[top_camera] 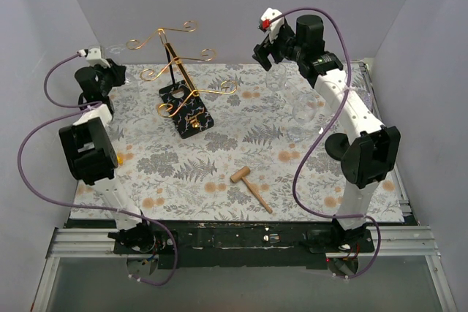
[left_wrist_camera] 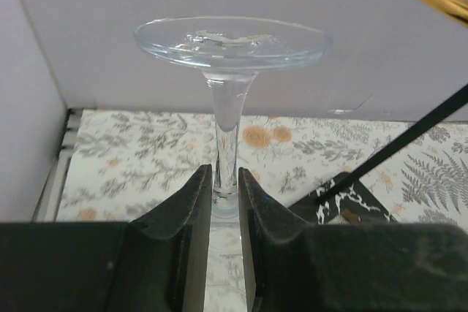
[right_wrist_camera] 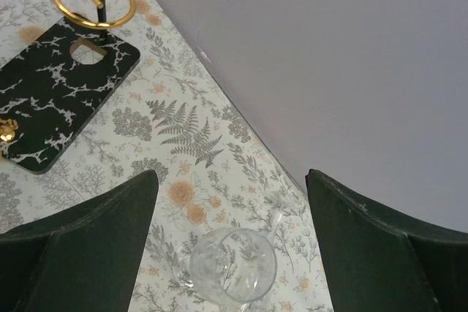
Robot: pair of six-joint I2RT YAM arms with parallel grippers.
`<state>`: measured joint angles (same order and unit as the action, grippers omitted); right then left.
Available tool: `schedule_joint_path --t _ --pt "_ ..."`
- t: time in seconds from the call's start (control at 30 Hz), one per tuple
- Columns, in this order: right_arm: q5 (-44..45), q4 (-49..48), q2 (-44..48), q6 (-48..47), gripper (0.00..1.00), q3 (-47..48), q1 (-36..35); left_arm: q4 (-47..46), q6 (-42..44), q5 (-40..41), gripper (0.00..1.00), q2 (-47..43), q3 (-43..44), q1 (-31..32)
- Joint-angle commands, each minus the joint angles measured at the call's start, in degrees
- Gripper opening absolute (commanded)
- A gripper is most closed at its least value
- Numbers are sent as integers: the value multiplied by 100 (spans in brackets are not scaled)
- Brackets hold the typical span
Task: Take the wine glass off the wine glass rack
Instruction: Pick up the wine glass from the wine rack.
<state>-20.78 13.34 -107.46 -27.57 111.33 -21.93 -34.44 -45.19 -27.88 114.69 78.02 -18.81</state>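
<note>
— How far along?
— On the floral desk (top_camera: 219, 173), your gold wire wine glass rack (top_camera: 186, 111) looks bare. Your left jaws pinch the clear inverted wine glass (left_wrist_camera: 230, 38) by its stem, beside the rack. Your right jaws gape empty. Far from done, I'd judge.

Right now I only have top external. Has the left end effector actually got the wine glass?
Observer: Yes. In the left wrist view, the left end effector is shut on the stem of the wine glass, foot up.
Operator: Clear of the rack?
Observer: The foot touches nothing. The wine glass rack is off to one side, apart from it.
Operator: Right side?
Observer: The right end effector is open above a second wine glass on the floral mat.
</note>
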Motion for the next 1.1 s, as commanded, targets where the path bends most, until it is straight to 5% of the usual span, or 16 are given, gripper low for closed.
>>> schedule_joint_path --t 0.0,0.4,0.47,0.5,0.53,0.57,0.6,0.67,0.7,0.77,0.8,0.83,0.87,0.9,0.97,1.07 --pt "-418 -990 822 77 91 -698 -21 673 151 221 0 -1693 -558 -79" --pt "-1324 -1862 2606 -283 88 -3336 -162 3608 -376 -420 0 -4155 -2115 -70" --pt "-1533 -1635 2826 -424 60 -3468 -188 3873 -569 -508 0 -4376 -2255 -79" --pt "-1648 -1424 2905 -590 19 -3504 -180 4040 -674 -560 0 -4455 -2326 -79" --pt "-1684 -1344 3028 -635 2 -3582 -188 4207 -841 -613 0 -4508 -2378 -79" --pt "-1693 -1343 3134 -661 1 -3705 -197 4400 -973 -701 0 -4517 -2370 -70" --pt "-1693 -1160 3222 -766 8 -3802 -215 4628 -1061 -815 0 -4500 -2344 -70" --pt "-1606 -1001 3363 -1047 63 -3969 -285 5024 -1237 -1148 0 -4456 -2274 -70" --pt "-1492 -931 3415 -1162 77 -4022 -346 5191 -1360 -1341 0 -4438 -2256 -79" --pt "-1333 -537 3469 -1329 75 -3996 -495 5385 -1728 -1781 0 -4438 -2282 -79" --pt "-1437 -204 3451 -1417 55 -3866 -531 5438 -1922 -2000 0 -4438 -2326 -79" --pt "-1630 269 3399 -1757 21 -3690 -601 5482 -2089 -2176 0 -4464 -2396 -79" --pt "-1675 622 3355 -1987 7 -3602 -715 5509 -2238 -2369 0 -4482 -2501 -70" --pt "-1658 808 3354 -2206 12 -3601 -846 5526 -2327 -2554 0 -4482 -2598 -79" --pt "-1579 1003 3459 -2917 83 -3889 -1171 5562 -2485 -2836 0 -4473 -2861 -79" --pt "-1220 278 3924 -3658 87 -5020 -1812 5632 -2959 -3161 0 -4333 -3230 -79"
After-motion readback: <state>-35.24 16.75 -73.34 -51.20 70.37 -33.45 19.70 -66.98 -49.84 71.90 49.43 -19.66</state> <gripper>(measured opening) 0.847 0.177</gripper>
